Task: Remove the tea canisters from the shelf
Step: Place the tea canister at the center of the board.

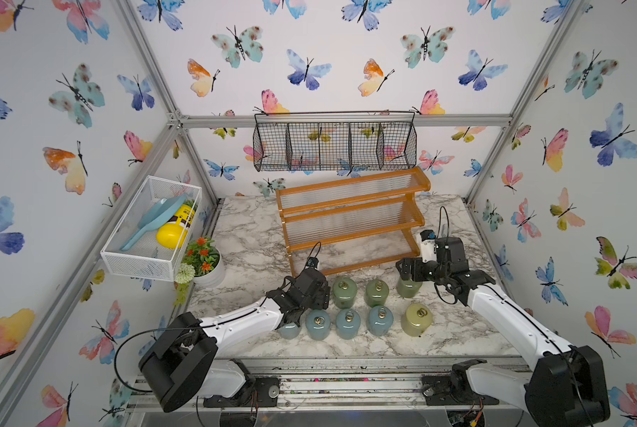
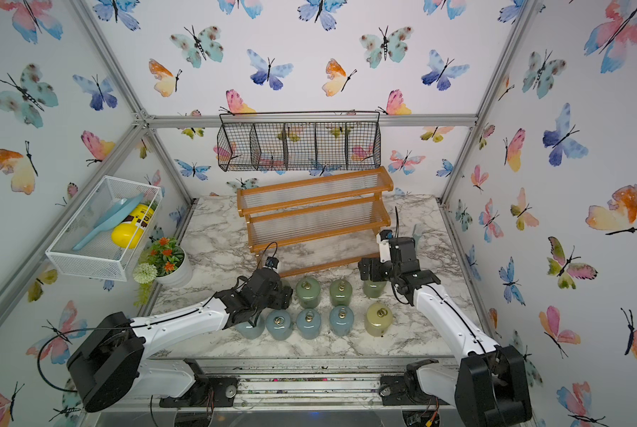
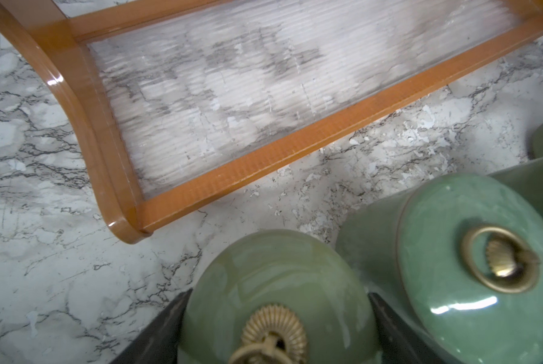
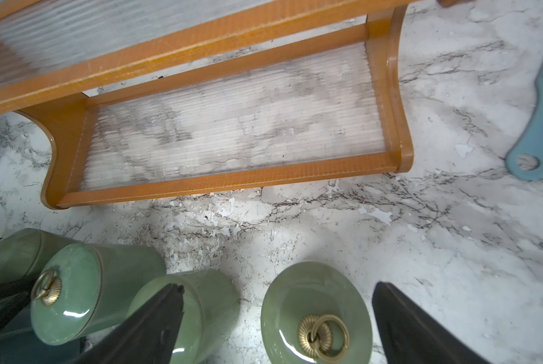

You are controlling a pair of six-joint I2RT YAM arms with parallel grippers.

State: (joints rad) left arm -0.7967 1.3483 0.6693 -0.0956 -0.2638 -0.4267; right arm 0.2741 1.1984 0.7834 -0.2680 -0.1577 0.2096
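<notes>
Left wrist view has the left hand (image 3: 278,299) closed tight on a sage green canister (image 3: 273,274) just off the shelf's (image 3: 295,146) front rail. In both top views the other tea canisters (image 1: 347,323) stand in two rows on the marble surface (image 1: 457,332) at the shelf's six o'clock; at five o'clock the right hand (image 4: 278,287) spreads wide above another green canister (image 4: 315,312).

I work in a lab test booth dressed up like a home kitchen: bare aluminium frame (image 1: 213,121) holding butterfly wallpaper (image 1: 305,70) panels, a marble-look tabletop (image 1: 250,255), a wire basket (image 1: 335,146) on the back wall, potted flowers (image 1: 202,255), and my two arms (image 1: 243,319) bolted to a metal rail (image 1: 346,384) in front.
</notes>
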